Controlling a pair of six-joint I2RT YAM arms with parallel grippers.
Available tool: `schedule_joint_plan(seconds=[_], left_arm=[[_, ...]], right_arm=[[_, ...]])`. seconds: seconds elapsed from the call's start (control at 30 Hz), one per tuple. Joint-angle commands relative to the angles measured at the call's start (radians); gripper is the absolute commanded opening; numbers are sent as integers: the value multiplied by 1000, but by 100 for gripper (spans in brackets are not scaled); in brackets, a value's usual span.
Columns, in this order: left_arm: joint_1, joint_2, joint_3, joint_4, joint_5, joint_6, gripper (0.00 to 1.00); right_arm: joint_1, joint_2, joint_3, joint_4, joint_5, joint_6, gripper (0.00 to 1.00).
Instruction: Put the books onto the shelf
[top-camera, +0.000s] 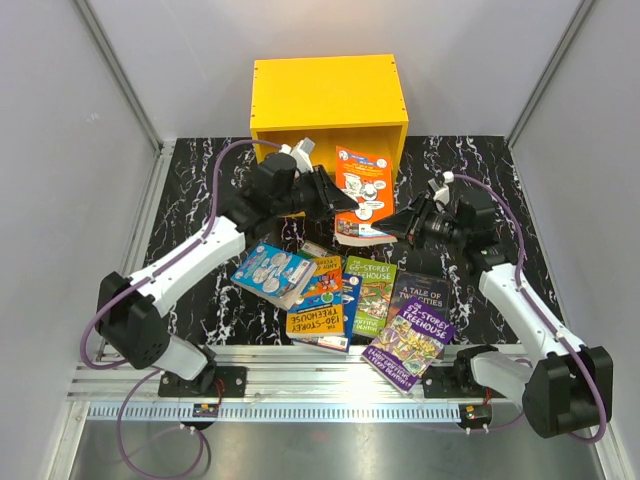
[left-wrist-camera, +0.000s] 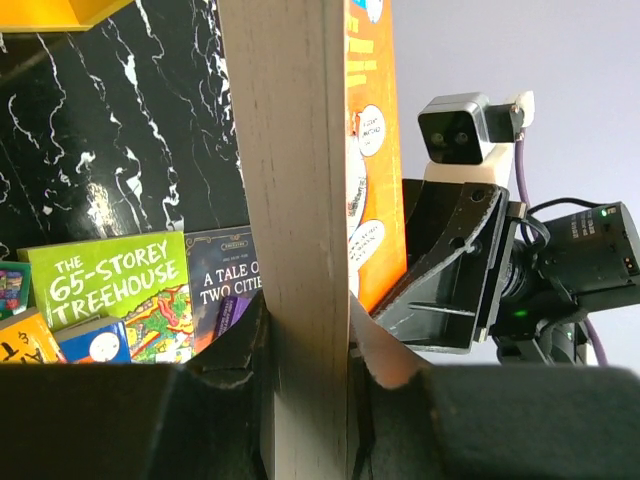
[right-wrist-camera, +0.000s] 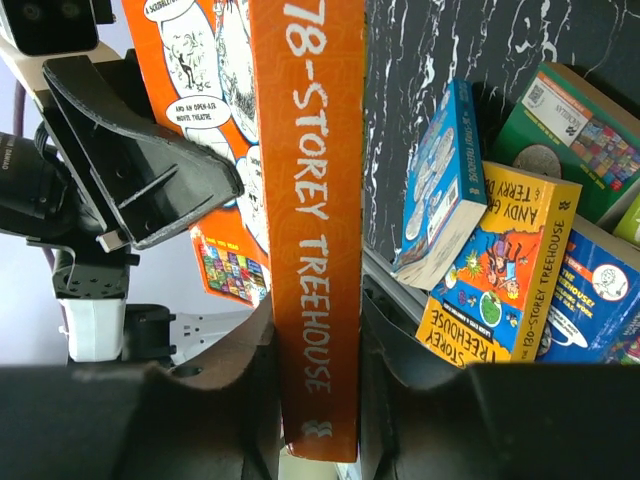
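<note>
Orange book (top-camera: 362, 195), its spine lettered "78-Storey Treehouse", is held in the air just in front of the yellow shelf (top-camera: 328, 95). The left gripper (left-wrist-camera: 300, 345) is clamped on its page edge, and the right gripper (right-wrist-camera: 315, 340) on its spine (fingers tight against both sides). Nearer the arms lie the green book (left-wrist-camera: 110, 285) "65-Storey Treehouse", the dark book (left-wrist-camera: 222, 280) "A Tale of Two Cities" and the yellow book (right-wrist-camera: 495, 290) "130-Storey Treehouse". The black marbled table (top-camera: 200, 170) shows on either side of the shelf.
</note>
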Motion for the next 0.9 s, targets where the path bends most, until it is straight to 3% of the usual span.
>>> schedule_joint_plan(seconds=[0.0,0.1,0.17,0.2,0.37,0.43,0.7,0.87], left_arm=[[-7,-49,44,84,-49,-2,0],[-7,-69,44,26,-98,5,2],[-6,-81,55,-55,-124,37,25],[-7,-89,78,-100,-174,56,46],[-4,-199,107,-430,-359,191,65],[-3,-280,77,-492,-448,212,68],[-3,-538,-29,-622,-563,194,68],[-4,-646,-62,-708,-577,160,67]], right_arm=[[5,-21,60,-38,61,-63,15],[5,-16,67,-44,71,-70,0],[4,7,75,-44,66,-63,0],[4,16,84,-32,52,-57,0],[5,102,127,107,8,17,0],[7,135,150,179,2,52,0],[36,267,236,477,-41,222,0],[77,338,301,519,-15,253,0]])
